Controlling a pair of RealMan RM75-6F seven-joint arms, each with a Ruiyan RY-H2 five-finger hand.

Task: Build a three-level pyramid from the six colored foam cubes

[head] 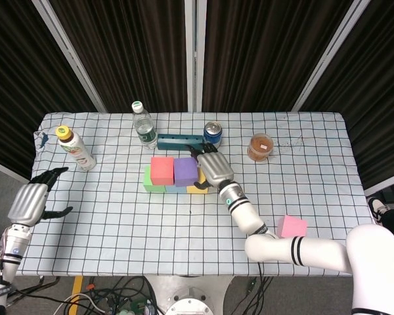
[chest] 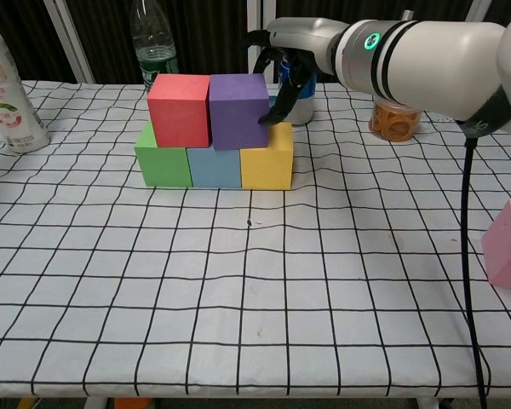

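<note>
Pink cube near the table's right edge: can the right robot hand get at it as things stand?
Probably yes: the pink cube sits alone, uncovered, beside the right arm; the right robot hand holds nothing.

In the chest view, the pink cube (chest: 508,245) at 3 o'clock is cut by the edge; the right hand (chest: 283,64) hides most of the can (chest: 303,95).
</note>
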